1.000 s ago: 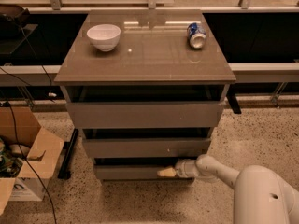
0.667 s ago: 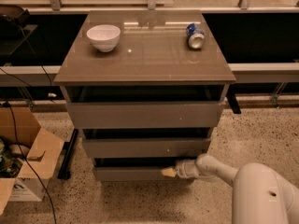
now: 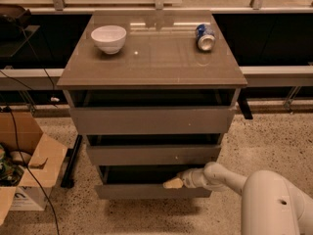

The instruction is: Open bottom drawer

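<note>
The bottom drawer (image 3: 146, 191) is the lowest, narrowest grey-brown front of the cabinet, with a dark gap above it. My gripper (image 3: 172, 182) reaches in from the lower right on a white arm. Its pale fingertips sit at the drawer's top edge, right of centre, in the dark gap. The middle drawer (image 3: 151, 154) and the top drawer (image 3: 151, 120) are above it.
A white bowl (image 3: 108, 38) and a blue can (image 3: 205, 36) lying on its side are on the cabinet top (image 3: 151, 62). An open cardboard box (image 3: 29, 165) with cables stands on the floor at the left. My white arm base (image 3: 274, 204) fills the lower right.
The view of the cabinet is the same. The gripper stays at the bottom drawer's top edge; the drawer has come out a little.
</note>
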{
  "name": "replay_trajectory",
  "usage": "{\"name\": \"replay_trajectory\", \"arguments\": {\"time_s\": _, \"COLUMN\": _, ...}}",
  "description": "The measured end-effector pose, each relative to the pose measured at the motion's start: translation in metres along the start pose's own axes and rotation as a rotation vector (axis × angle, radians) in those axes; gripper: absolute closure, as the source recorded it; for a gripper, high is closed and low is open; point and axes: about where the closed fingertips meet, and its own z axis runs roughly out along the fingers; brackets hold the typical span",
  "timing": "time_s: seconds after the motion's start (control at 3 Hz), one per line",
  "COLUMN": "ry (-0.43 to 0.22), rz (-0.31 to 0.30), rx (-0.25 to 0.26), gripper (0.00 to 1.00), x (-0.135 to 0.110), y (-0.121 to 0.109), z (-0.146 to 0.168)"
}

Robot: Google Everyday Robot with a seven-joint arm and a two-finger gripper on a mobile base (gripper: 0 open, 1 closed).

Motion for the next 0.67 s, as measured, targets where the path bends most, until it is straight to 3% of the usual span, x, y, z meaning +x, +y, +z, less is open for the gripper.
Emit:
{"name": "replay_trajectory", "arguments": {"time_s": 0.33, "ry": 0.000, "rz": 0.000, "rx": 0.000, "gripper": 0.00, "x": 0.0000, "y": 0.0000, "z": 0.0000}}
{"name": "replay_trajectory", "arguments": {"time_s": 0.67, "ry": 0.060, "rz": -0.051, "rx": -0.012, "gripper": 0.00, "x": -0.0022, "y": 0.0067, "z": 0.0049}}
